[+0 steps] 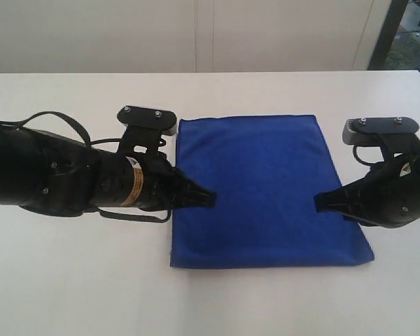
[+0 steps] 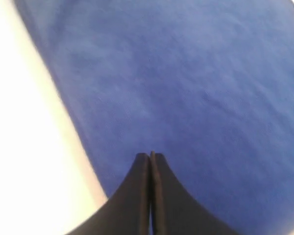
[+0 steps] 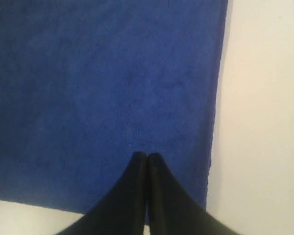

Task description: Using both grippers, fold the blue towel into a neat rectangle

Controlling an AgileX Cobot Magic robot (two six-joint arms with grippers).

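Observation:
The blue towel (image 1: 266, 192) lies flat on the white table as a tidy rectangle, a little wider toward the near edge. My left gripper (image 1: 211, 197) reaches in over the towel's left edge with both black fingers pressed together and nothing between them. From the other side my right gripper (image 1: 318, 202) points at the towel's right edge, likewise shut and empty. In the left wrist view the shut gripper (image 2: 151, 155) hovers over blue towel (image 2: 196, 83). In the right wrist view the shut gripper (image 3: 147, 155) sits over the towel (image 3: 103, 83) near one corner.
The white table (image 1: 70, 280) stretches round the towel on all sides. A pale wall runs behind the table's far edge (image 1: 196, 72). Both black arms lie low over the table at either side of the cloth.

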